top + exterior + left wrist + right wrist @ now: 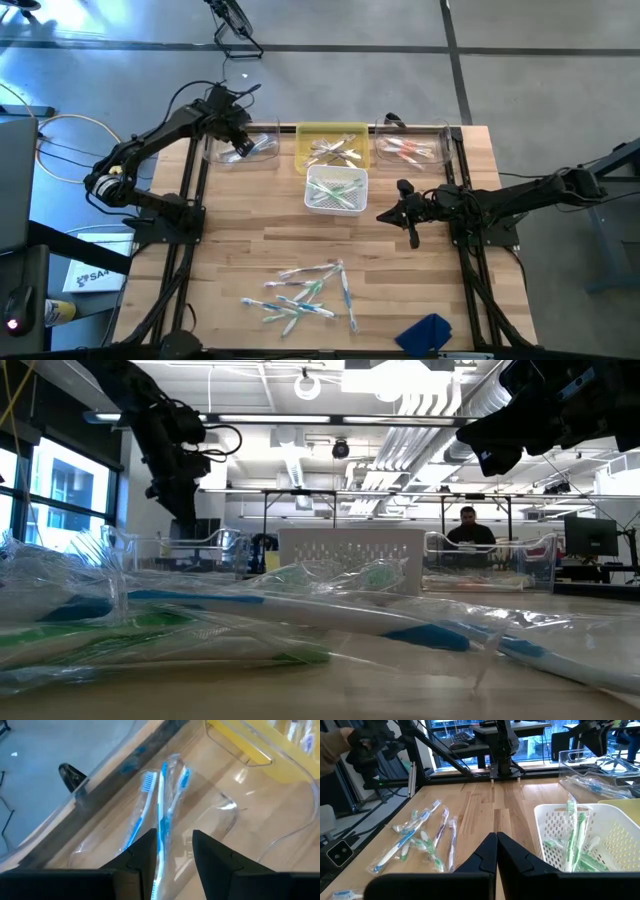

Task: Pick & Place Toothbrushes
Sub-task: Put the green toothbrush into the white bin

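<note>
Left gripper (242, 148): over the clear bin (262, 152) at the table's far left; fingers (142, 855) spread, with a blue toothbrush (161, 827) in its wrapper lying between them on the bin floor; whether the fingers touch it cannot be told
Right gripper (412, 238): well above bare table right of centre, fingers pressed together, pinching nothing
Loose toothbrushes (305, 292): scattered heap near the front edge, each in a clear wrapper, with green, blue and pink accents
White basket (312, 180): centre of table, green toothbrushes (335, 192) inside
Yellow bin (304, 140): behind the basket, pale toothbrushes in it
Right clear bin (452, 140): far right, red-accented toothbrushes (410, 150) inside
Blue cloth (428, 332): front right edge
High view alone: the whole row of containers and both arms
Left wrist view alone: three blue brushes side by side in the bin
Right wrist view alone: basket mesh and brushes standing tilted in it
Low view alone: a person (467, 528) seated beyond the table; wrapped brushes fill the foreground
</note>
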`<state>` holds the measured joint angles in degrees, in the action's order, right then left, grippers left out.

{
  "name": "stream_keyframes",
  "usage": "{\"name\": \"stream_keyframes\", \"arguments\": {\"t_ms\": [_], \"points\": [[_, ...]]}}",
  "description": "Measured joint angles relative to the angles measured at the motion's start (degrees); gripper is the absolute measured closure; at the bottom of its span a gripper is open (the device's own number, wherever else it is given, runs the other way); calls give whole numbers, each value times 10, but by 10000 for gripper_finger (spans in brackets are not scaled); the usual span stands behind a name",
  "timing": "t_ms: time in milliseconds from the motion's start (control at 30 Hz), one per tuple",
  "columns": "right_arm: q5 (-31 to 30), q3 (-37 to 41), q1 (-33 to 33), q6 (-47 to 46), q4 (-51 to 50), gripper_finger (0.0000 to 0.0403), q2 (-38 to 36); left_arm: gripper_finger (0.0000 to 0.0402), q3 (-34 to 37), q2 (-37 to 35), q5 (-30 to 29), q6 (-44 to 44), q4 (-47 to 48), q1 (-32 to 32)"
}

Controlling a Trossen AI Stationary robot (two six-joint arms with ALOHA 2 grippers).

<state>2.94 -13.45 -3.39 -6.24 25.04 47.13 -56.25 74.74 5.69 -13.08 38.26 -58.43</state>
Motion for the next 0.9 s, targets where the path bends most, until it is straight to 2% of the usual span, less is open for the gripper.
{"name": "stream_keyframes", "arguments": {"t_ms": [300, 400, 467, 567, 767, 900], "points": [[-20, 0, 0, -13, 4, 401, 0, 279, 0, 0, -4, -7, -12, 0], [-35, 0, 0, -15, 5, 401, 0, 279, 0, 0, -52, -16, -44, 0], [-39, 0, 0, -15, 6, 401, 0, 279, 0, 0, -78, 9, -52, -1], [-40, 0, 0, -15, 9, 401, 0, 279, 0, 0, -82, 41, -52, 1], [-40, 0, 0, -15, 9, 401, 0, 279, 4, -22, -116, -26, -55, 76], [-42, 0, 0, -18, 9, 401, 0, 279, 59, -84, -168, -35, -154, 154]]}}
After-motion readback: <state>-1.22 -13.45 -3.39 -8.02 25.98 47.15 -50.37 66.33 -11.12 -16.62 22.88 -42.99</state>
